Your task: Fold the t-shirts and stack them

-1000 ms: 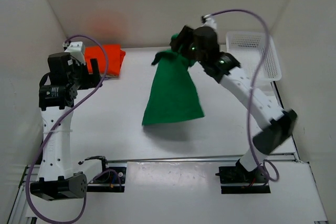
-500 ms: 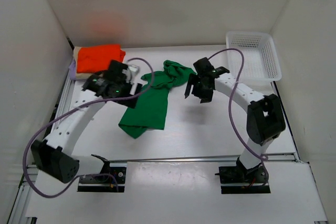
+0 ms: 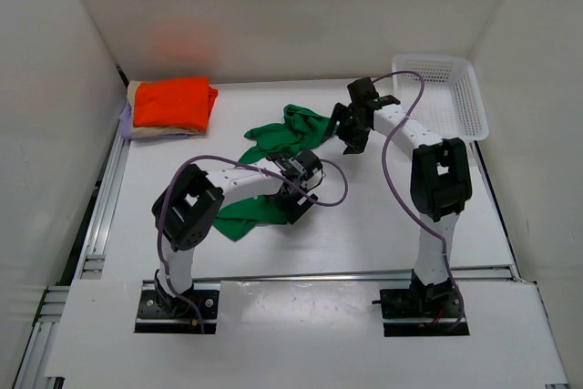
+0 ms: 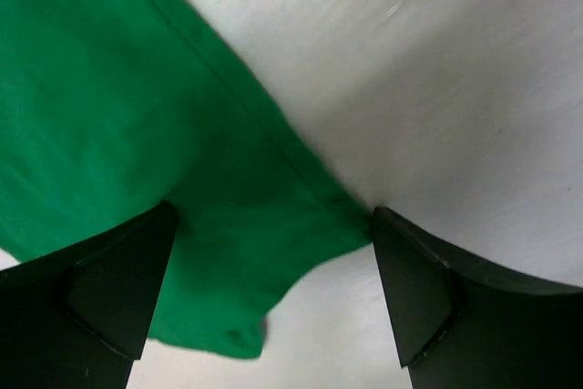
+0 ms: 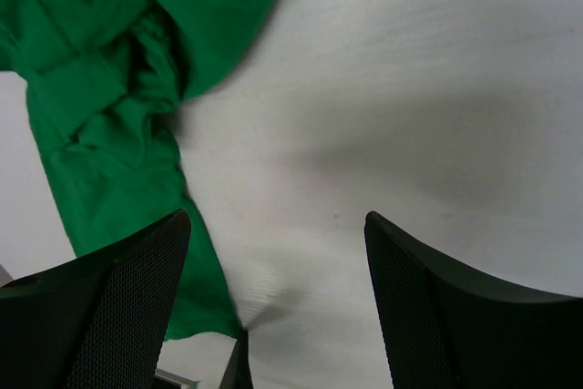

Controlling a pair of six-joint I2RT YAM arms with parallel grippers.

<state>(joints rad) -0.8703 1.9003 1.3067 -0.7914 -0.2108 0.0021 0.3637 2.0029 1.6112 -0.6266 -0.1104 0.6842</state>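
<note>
Overhead, the green t-shirt (image 3: 290, 129) lies crumpled mid-table: a bunched upper part toward the far side and a flatter tail running down toward the near left. The top camera also takes in the far-left corner, where the orange-red t-shirt (image 3: 173, 102) sits folded on top of the beige t-shirt (image 3: 134, 89) and the lavender t-shirt (image 3: 125, 121), and the white mesh basket (image 3: 435, 59) at the far right. Neither wrist camera sees any of that.

What the top view hides under dark hardware, the wrist views make clear. The left gripper (image 4: 271, 225) hangs low over the shirt's tail with its fingers spread wide. A hemmed corner of green cloth lies flat between them on the white table (image 3: 383, 216), and nothing is pinched. The right gripper (image 5: 276, 220) also stands wide open and frames mostly bare table. The bunched green folds lie just beside its left finger (image 5: 109, 307), apart from the pads.
</note>
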